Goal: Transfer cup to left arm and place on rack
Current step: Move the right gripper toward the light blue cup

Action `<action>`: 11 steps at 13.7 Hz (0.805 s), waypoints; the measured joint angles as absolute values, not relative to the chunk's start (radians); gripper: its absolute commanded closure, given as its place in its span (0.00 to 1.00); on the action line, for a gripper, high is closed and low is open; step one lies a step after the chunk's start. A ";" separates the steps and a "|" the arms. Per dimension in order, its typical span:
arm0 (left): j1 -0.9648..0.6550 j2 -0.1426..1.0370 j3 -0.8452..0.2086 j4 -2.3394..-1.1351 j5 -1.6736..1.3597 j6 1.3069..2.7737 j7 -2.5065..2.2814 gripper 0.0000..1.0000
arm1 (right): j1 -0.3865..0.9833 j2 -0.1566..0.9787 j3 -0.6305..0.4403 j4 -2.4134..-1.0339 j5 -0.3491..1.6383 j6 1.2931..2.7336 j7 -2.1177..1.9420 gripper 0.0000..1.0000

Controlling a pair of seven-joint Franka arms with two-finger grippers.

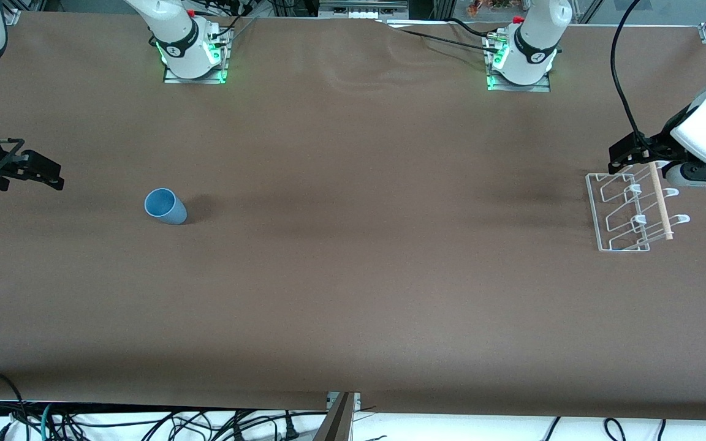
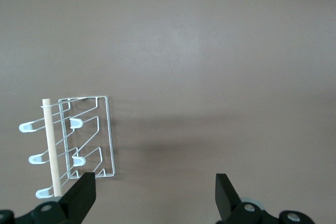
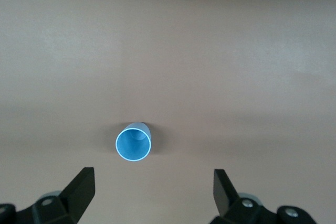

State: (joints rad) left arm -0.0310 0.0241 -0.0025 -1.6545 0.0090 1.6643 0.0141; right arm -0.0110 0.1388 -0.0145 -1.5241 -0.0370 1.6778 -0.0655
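The light blue cup stands upright, mouth up, on the brown table toward the right arm's end. It also shows in the right wrist view. My right gripper is open and empty, above the table beside the cup and apart from it; in its wrist view the cup lies just ahead of the fingers. The white wire rack with its wooden dowel sits toward the left arm's end. My left gripper is open and empty, over the rack's edge; the rack lies beside one finger.
The two arm bases stand along the table's edge farthest from the front camera. A black cable hangs toward the left gripper. Bare brown table lies between the cup and the rack.
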 measured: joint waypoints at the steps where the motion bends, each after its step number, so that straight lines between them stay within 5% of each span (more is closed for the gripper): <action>1: -0.031 0.024 -0.002 -1.655 0.009 1.664 0.014 0.00 | -0.011 0.139 -0.014 -1.524 -0.037 1.678 -0.066 0.00; 11: -0.031 0.024 -0.003 -1.655 0.009 1.664 0.014 0.00 | -0.001 0.140 -0.013 -1.524 -0.037 1.678 -0.065 0.00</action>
